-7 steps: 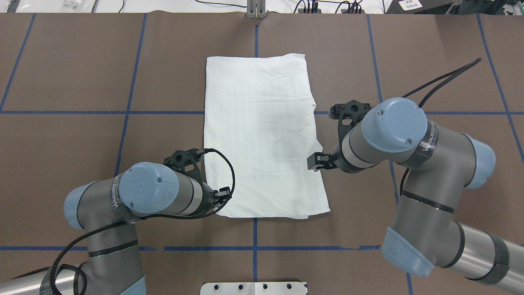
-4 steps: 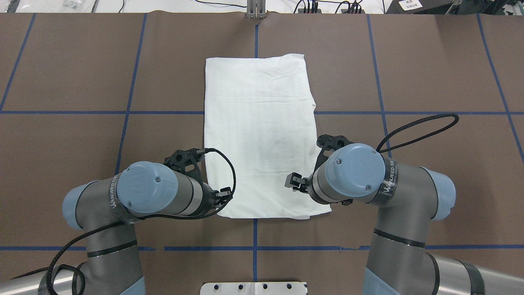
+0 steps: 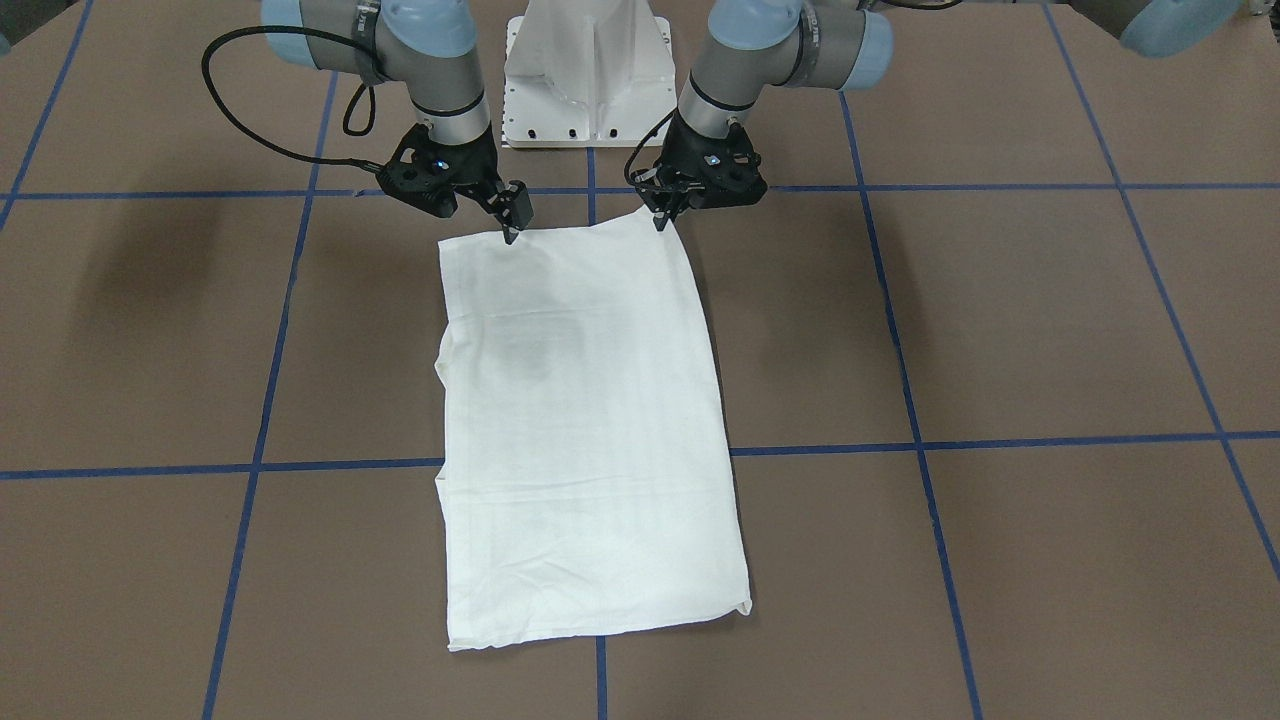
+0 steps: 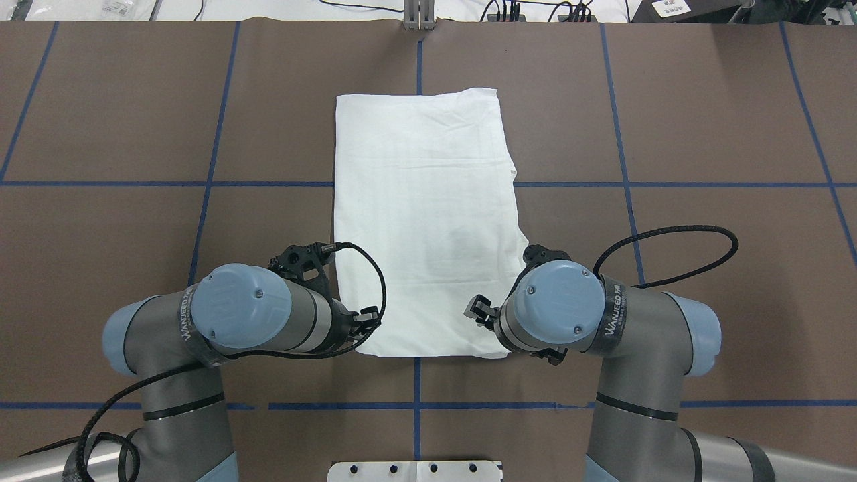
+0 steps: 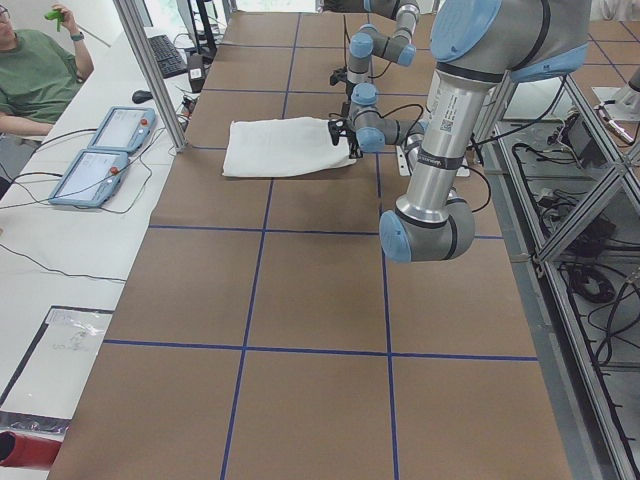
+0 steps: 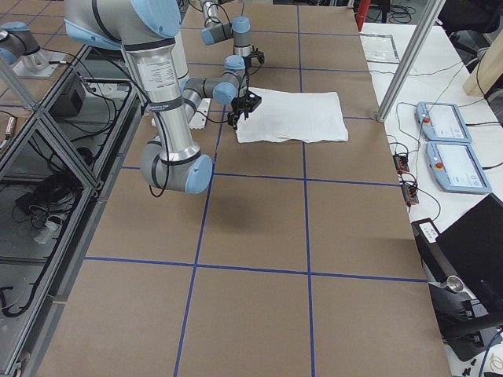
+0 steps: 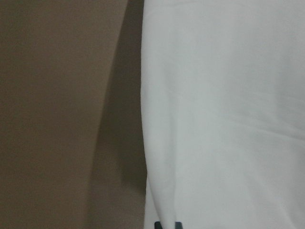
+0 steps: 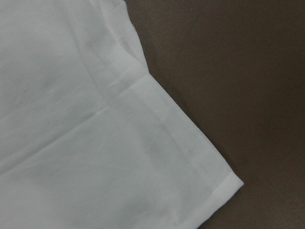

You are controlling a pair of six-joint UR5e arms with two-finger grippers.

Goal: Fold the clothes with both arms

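Seen from the front, the left gripper (image 3: 661, 222) pinches a corner of the shirt (image 3: 590, 420) while the right gripper (image 3: 513, 228) hangs, jaws spread, over the same edge — from overhead, the shirt lies flat on the table (image 4: 120, 120), stretching away beyond both jaws.

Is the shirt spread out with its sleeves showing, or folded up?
Folded. The shirt lies flat as one long rectangle, with no sleeves or collar showing and stacked layers visible along its edge.

The shirt (image 4: 422, 221) is soft matt white cloth with a stitched hem, on a matt brown surface (image 4: 703, 120) lined with blue tape (image 4: 134, 183).
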